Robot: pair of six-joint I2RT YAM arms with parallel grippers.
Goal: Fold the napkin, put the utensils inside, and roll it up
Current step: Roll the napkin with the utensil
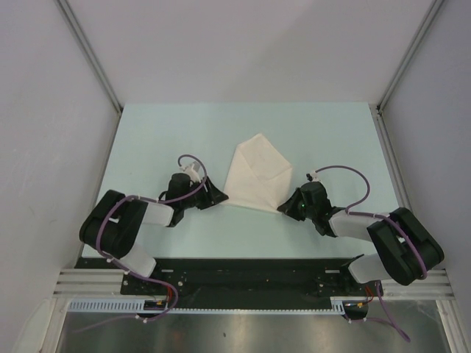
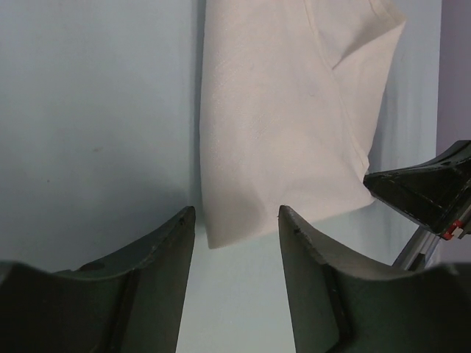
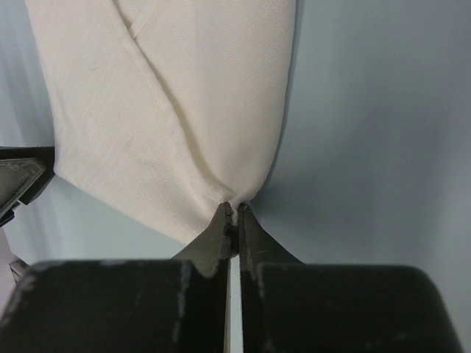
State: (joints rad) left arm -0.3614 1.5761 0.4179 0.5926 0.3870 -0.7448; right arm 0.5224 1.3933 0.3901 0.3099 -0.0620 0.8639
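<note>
Table (image 1: 147, 132): pale blue-green, bearing folded napkin (image 1: 256, 173).
Left gripper (image 2: 235, 215): jaws spread, napkin corner between them.
Right gripper (image 3: 232, 213): pressed together, pinching napkin's corner.

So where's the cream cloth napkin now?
Top view: the cream cloth napkin lies folded, centred on the pale table, its near right corner pinched by the right gripper, its near left corner lying between the open left gripper's jaws.

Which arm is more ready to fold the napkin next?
Probably right: the right fingers are shut on the napkin corner, ready to lift it. The left fingers stand open, gripping nothing.
</note>
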